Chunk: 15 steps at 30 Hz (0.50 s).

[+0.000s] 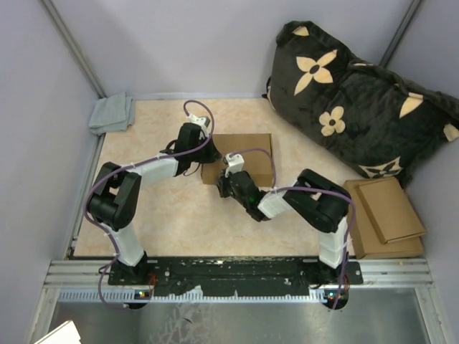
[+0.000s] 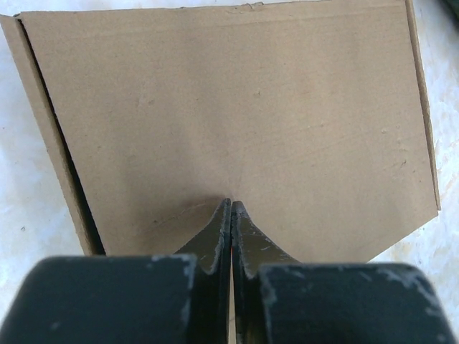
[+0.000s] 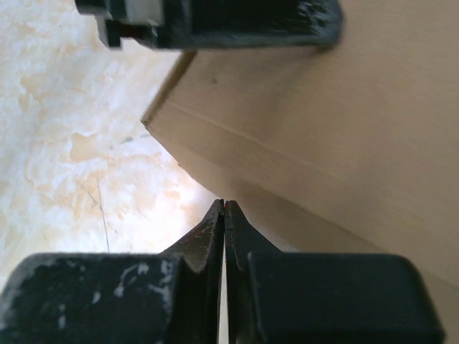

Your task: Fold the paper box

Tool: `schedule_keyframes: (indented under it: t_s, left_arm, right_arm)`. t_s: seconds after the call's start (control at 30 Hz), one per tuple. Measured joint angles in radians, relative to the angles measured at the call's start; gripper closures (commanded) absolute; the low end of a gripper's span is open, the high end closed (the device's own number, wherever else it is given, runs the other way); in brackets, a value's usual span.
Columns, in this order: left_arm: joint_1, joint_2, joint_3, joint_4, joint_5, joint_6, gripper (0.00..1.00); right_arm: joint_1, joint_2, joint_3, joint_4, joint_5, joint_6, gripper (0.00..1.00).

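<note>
- The paper box (image 1: pixel 247 154) lies in the middle of the marbled beige table (image 1: pixel 158 229) as a shallow closed rectangle with its lid down.
- The left gripper (image 2: pixel 231 208) has its fingers pressed together with nothing between them. The tips touch the box's flat top near its left edge.
- In the left wrist view a dark slit runs along the box's left side, where the lid meets the wall.
- The right gripper (image 3: pixel 224 208) is likewise closed and empty. Its tips sit against the box's side wall, just below a corner.
- The left gripper's dark body fills the top of the right wrist view, close over the same corner.
- A grey cloth (image 1: pixel 112 113) sits in the far left corner of the table.
- A dark flower-patterned cushion (image 1: pixel 351 100) leans at the far right.
- A stack of flat cardboard pieces (image 1: pixel 384 215) lies at the right edge, well apart from the box.
</note>
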Motion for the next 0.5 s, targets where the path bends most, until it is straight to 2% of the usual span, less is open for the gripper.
schedule_keyframes:
  t_s: [0.13, 0.33, 0.43, 0.5]
  left_arm:
    - [0.000, -0.006, 0.000, -0.011, 0.007, 0.000, 0.92]
    - [-0.008, -0.050, 0.001, -0.080, 0.037, -0.006, 0.87]
    - [-0.027, -0.061, 0.029, -0.109, 0.051, -0.014, 0.86]
    - [-0.048, -0.060, 0.070, -0.122, 0.056, -0.019, 0.85]
  right_arm:
    - [-0.008, -0.159, -0.119, -0.061, -0.005, 0.000, 1.00]
    - [-0.011, -0.561, -0.214, -0.312, 0.037, -0.009, 1.00]
    - [-0.045, -0.642, -0.263, -0.407, 0.103, -0.014, 1.00]
    - [-0.105, -0.641, -0.292, -0.496, 0.124, -0.002, 1.00]
